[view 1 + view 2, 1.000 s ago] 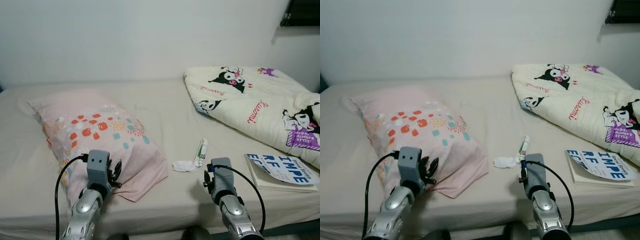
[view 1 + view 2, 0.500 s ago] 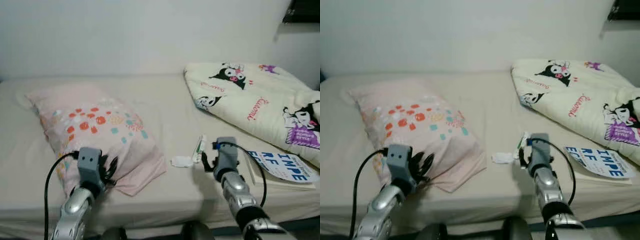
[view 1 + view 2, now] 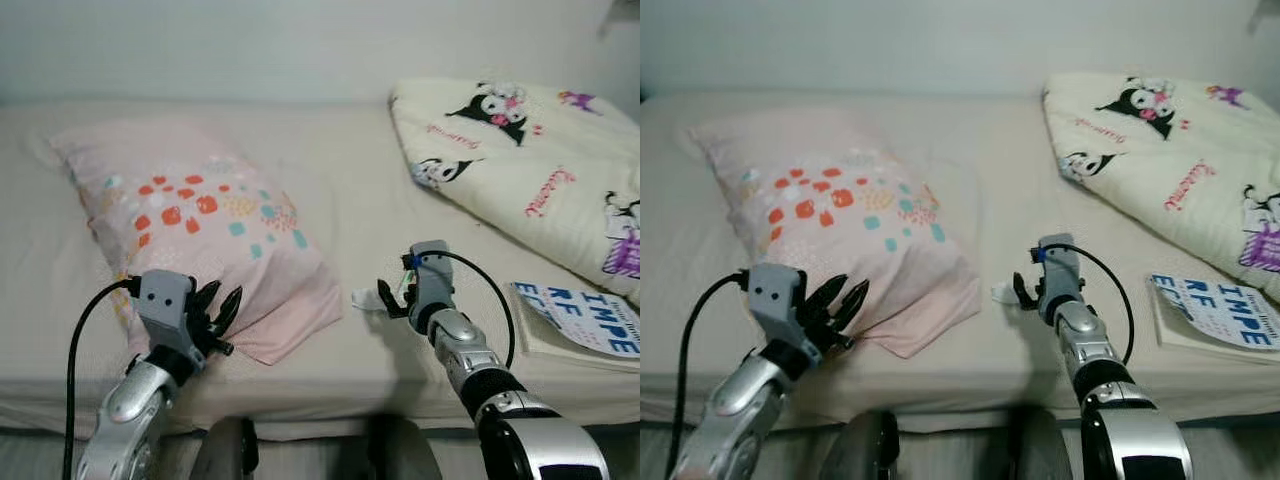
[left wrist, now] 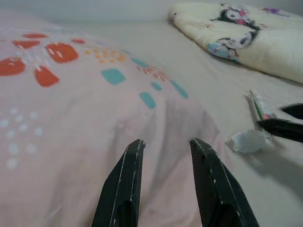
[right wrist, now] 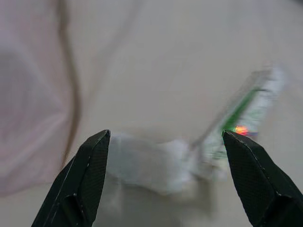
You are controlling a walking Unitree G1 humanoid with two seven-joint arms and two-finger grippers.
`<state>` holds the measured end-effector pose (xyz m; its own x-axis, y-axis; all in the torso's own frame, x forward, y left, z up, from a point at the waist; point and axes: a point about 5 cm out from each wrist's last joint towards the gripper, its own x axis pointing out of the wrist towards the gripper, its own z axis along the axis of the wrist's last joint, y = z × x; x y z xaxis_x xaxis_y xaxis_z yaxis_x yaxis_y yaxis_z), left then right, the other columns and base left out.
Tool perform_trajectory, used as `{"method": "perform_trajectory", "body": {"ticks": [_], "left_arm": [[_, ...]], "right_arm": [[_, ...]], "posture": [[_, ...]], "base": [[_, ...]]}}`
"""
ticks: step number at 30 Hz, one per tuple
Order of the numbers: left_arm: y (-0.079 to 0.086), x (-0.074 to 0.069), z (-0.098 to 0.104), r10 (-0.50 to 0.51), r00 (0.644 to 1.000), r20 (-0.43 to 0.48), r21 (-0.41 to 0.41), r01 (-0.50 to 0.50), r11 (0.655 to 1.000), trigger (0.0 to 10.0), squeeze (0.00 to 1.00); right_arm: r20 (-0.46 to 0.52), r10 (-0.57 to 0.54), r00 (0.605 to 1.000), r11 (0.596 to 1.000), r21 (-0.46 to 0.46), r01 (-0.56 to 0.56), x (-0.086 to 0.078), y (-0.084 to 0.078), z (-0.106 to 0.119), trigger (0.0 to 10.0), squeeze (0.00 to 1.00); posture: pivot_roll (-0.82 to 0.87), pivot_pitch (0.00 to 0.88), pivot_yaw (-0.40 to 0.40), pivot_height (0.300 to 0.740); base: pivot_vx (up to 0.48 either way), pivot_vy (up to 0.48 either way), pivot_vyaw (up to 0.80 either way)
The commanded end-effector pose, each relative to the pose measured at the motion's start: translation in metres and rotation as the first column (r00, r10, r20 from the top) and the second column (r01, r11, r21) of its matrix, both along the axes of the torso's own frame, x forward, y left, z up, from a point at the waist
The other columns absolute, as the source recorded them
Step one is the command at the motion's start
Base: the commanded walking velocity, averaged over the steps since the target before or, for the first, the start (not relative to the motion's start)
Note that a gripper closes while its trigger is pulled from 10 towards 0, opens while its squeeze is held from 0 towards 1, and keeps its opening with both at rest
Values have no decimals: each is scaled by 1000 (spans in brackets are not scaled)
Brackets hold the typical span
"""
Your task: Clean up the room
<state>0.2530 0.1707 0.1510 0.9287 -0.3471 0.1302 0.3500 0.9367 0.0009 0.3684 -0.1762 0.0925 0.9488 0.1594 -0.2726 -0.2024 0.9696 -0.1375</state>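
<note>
One beige bed (image 3: 340, 215); pillow (image 3: 200, 235), quilt (image 3: 520, 170), book (image 3: 580, 320)

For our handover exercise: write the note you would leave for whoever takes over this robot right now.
Right gripper: open, low over the crumpled tissue on the bed, wrapper beside it.
Left gripper: open, hovering over the pink pillow's near corner, holding nothing.
Book lies at the bed's right edge, below the blanket.
Done: nothing picked up yet.
Left: tissue, wrapper, book, bedding.
</note>
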Motion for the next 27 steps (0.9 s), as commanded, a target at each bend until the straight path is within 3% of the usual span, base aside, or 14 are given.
{"method": "perform_trajectory", "body": {"ticks": [1, 3, 4, 6, 7, 8, 10, 11, 12, 19, 25, 26, 27], "left_arm": [[0, -9, 3, -55, 998, -39, -4, 54, 999, 10000, 0], [0, -9, 3, -55, 998, -39, -4, 54, 999, 10000, 0], [-3, -20, 5, -100, 993, -66, -32, 99, 995, 10000, 0], [-3, -20, 5, -100, 993, -66, -32, 99, 995, 10000, 0], [-4, -25, 6, -106, 991, -79, -53, 102, 993, 10000, 0], [-4, -25, 6, -106, 991, -79, -53, 102, 993, 10000, 0], [-9, -32, 7, -114, 989, -98, -76, 107, 991, 10000, 0], [-9, -32, 7, -114, 989, -98, -76, 107, 991, 10000, 0], [-10, -35, 6, -114, 988, -103, -80, 106, 991, 10000, 0], [-6, -42, 11, -83, 989, -124, -68, 75, 995, 10000, 0], [-5, -42, 13, -90, 988, -128, -48, 85, 995, 10000, 0], [-4, -43, 15, -97, 987, -131, -36, 93, 995, 10000, 0], [-4, -43, 15, -97, 987, -131, -36, 93, 995, 10000, 0]], "right_arm": [[-72, 17, 997, 996, -89, -24, -5, -5, -10, 10000, 1000], [-72, 17, 997, 996, -89, -24, -5, -5, -10, 10000, 1000], [-100, 46, 994, 976, -209, -66, -4, -9, -9, 10000, 1000], [-100, 46, 994, 976, -209, -66, -4, -9, -9, 10000, 1000], [-112, 59, 992, 958, -271, -88, -3, -11, -8, 10000, 1000], [-112, 59, 992, 958, -271, -88, -3, -11, -8, 10000, 1000], [-132, 100, 986, 902, -407, -146, -2, -15, -6, 10000, 1000], [-132, 100, 986, 902, -407, -146, -2, -15, -6, 10000, 1000], [-131, 107, 986, 874, -460, -156, -1, -18, -3, 10000, 1000], [-73, 95, 993, 823, -556, -119, 6, -28, 11, 10000, 1000], [-38, 79, 996, 845, -528, -87, 7, -29, 16, 10000, 1000], [-19, 45, 999, 864, -501, -48, 7, -33, 17, 10000, 459], [-19, 45, 999, 864, -501, -48, 7, -33, 17, 10000, 459]], "posture": [[211, 339, -56, 606], [211, 339, -56, 606], [213, 371, -54, 606], [213, 371, -54, 606], [214, 377, -55, 606], [214, 377, -55, 606], [214, 383, -58, 606], [214, 383, -58, 606], [221, 390, -61, 606], [244, 401, -53, 606], [255, 400, -44, 606], [263, 399, -39, 606], [263, 399, -39, 606]], "base": [[0, 0, 0], [0, 0, 0], [0, 0, 0], [0, 0, 0], [0, 0, 0], [0, 0, 0], [0, 0, 0], [0, 0, 0], [0, 0, 0], [0, 0, 0], [0, 0, 0], [0, 0, 0], [0, 0, 0]]}}
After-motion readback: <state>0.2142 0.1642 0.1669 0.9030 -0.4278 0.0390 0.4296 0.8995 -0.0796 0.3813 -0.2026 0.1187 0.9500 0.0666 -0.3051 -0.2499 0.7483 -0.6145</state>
